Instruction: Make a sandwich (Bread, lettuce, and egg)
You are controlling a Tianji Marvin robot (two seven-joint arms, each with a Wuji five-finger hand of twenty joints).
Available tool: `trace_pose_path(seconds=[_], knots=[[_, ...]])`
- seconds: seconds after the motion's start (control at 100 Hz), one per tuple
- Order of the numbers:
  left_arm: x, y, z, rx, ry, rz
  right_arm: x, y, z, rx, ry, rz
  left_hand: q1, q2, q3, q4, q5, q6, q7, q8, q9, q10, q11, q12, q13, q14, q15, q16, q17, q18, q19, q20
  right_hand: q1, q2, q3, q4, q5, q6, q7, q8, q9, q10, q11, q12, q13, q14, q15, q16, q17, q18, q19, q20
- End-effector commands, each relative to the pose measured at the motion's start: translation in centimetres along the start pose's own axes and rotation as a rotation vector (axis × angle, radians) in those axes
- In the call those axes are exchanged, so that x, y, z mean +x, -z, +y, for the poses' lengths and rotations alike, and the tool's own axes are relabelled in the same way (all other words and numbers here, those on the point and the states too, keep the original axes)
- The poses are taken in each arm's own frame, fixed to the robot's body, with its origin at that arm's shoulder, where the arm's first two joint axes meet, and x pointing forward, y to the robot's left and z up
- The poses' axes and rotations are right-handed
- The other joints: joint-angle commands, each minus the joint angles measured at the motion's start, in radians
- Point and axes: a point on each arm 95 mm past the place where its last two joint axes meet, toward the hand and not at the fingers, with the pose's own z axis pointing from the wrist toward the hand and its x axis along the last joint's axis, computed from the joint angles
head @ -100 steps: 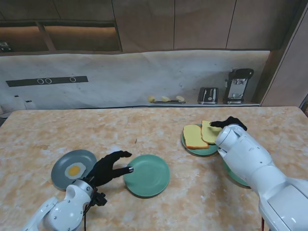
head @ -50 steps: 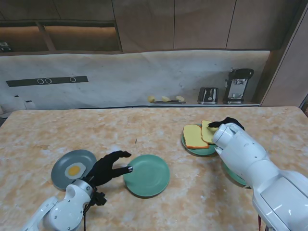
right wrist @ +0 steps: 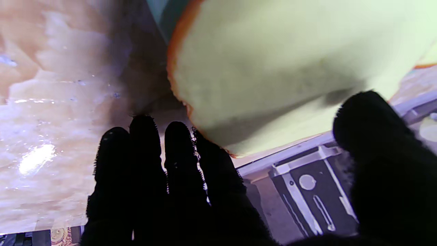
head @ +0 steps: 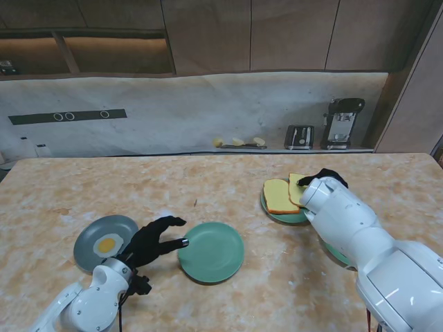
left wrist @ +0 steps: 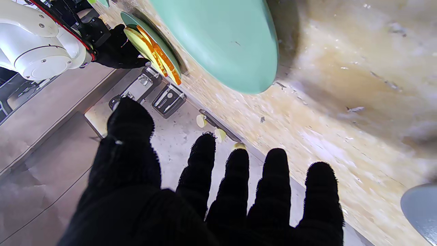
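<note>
Two bread slices lie on a green plate (head: 271, 207) at the right; one slice (head: 279, 196) lies flat. The other slice (head: 298, 188) (right wrist: 273, 61) is tilted, its far edge raised. My right hand (head: 324, 177) (right wrist: 211, 201) is closing on that slice, fingers under its edge and thumb over its face. An empty green plate (head: 211, 251) (left wrist: 222, 41) sits in the middle. A fried egg (head: 108, 243) rests on a grey plate (head: 90, 256) at the left. My left hand (head: 155, 239) (left wrist: 205, 198) is open, fingers spread, just left of the empty plate. No lettuce is visible.
Another green plate (head: 337, 253) is mostly hidden under my right forearm. A toaster (head: 299, 136) and a coffee machine (head: 342, 123) stand on the back counter with some small yellow items (head: 238, 142). The table's far edge runs along that counter.
My right hand and forearm have shifted left toward the bread, and the right-hand slice now looks narrower and more tilted. The left hand has barely moved.
</note>
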Motion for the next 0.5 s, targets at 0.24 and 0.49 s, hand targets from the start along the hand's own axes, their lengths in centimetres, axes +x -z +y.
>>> trace_pose_path(seconds=[0.24,0.49], knots=[[-0.26,0.22,0.3,-0.015,0.0,-0.004,0.38,0.45,-1.4,0.011,0.01,-0.002,0.015,0.011,-0.009,-0.001,0.023,-0.018,0.012,0.014,0.011,-0.006,-0.008,0.01,-0.001,-0.006,-0.013,0.003,-0.021,0.0,-0.016,0.024,0.159,-0.041,-0.085,-0.024,0.021,-0.098,0.167,0.104,0.066,-0.053,0.106,-0.389,0.101,-0.017,0.043,0.024,0.067,-0.048,0.065,0.037],[-0.33,0.3,0.29,-0.016,-0.004,-0.007,0.47,0.49,-1.5,-0.009,0.003,-0.006,0.017,0.009,-0.009,-0.001,0.025,-0.018,0.012,0.015,0.01,-0.007,-0.009,0.009,-0.002,-0.008,-0.014,0.002,-0.022,0.0,-0.02,0.024,0.283,-0.092,-0.06,-0.048,0.043,-0.17,0.288,0.21,0.093,-0.1,0.179,-0.343,0.142,-0.042,0.102,0.054,0.111,-0.071,0.109,0.051]])
